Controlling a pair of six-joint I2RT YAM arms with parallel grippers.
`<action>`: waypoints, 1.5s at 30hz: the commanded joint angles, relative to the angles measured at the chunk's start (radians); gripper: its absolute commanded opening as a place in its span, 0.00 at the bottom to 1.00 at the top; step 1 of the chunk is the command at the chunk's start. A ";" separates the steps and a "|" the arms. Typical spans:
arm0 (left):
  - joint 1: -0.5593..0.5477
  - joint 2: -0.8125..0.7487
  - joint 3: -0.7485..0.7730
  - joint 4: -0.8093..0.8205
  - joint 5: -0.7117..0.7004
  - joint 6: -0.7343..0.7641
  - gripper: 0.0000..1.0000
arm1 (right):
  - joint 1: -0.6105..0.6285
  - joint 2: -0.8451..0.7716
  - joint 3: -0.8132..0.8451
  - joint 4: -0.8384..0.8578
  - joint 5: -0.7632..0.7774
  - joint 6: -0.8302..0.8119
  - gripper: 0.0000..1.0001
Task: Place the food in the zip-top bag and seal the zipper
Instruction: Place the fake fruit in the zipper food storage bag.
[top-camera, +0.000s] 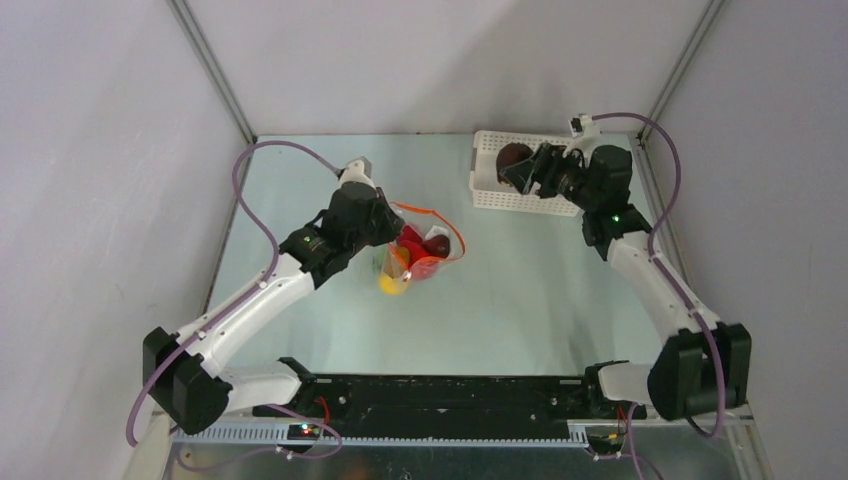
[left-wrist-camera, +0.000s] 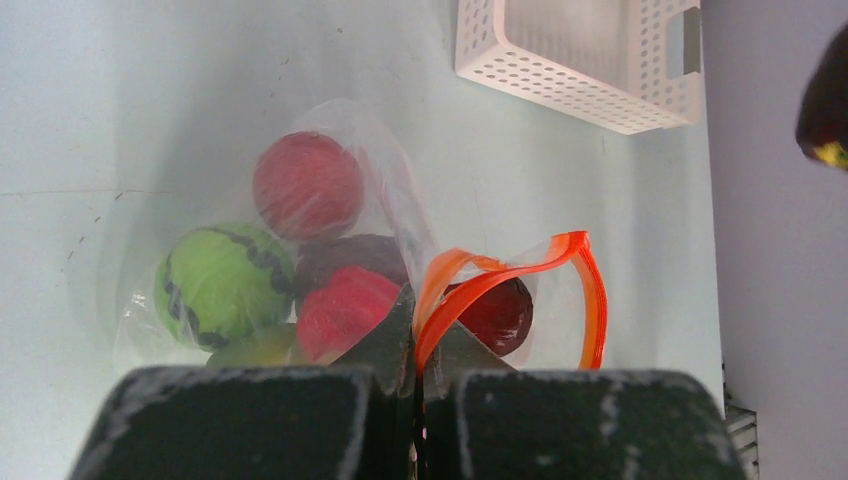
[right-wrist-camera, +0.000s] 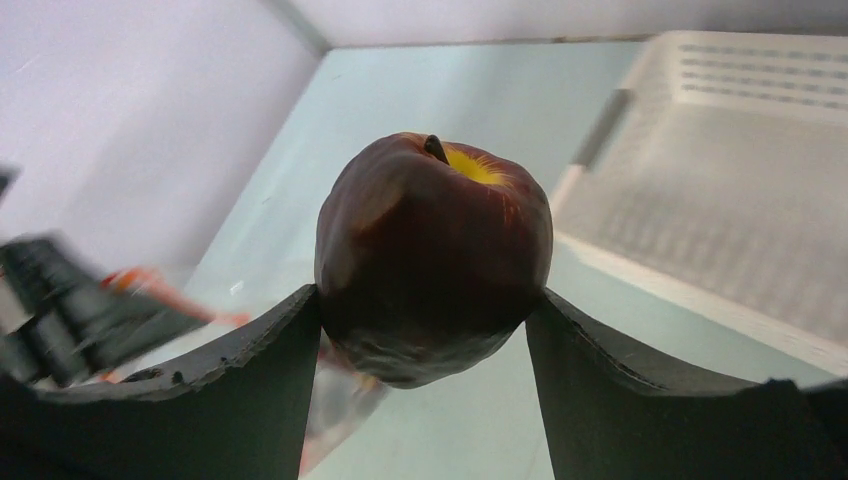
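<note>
Desk (top-camera: 540, 300) is carrying the bag (left-wrist-camera: 398, 188); left claw (left-wrist-camera: 415, 345) is pinching its unsealed zipper (left-wrist-camera: 597, 300), fruit (left-wrist-camera: 305, 185) sitting just beyond; right claw (right-wrist-camera: 425, 310) is squeezing one unbagged apple (right-wrist-camera: 430, 240).

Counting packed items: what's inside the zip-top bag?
Through the zip-top bag: a pink-red fruit, a green striped fruit, a maroon fruit, a bright red fruit, a dark red fruit by the mouth. The left hand partly covers a yellowish fruit.
</note>
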 joint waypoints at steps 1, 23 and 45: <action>0.006 -0.001 0.028 0.082 0.031 0.000 0.00 | 0.080 -0.121 -0.010 -0.063 -0.267 -0.107 0.28; 0.004 -0.085 -0.080 0.152 0.145 -0.038 0.00 | 0.519 -0.083 -0.038 -0.133 -0.078 -0.219 0.34; -0.005 -0.126 -0.102 0.157 0.160 -0.052 0.00 | 0.642 -0.054 -0.017 -0.271 0.228 -0.292 0.84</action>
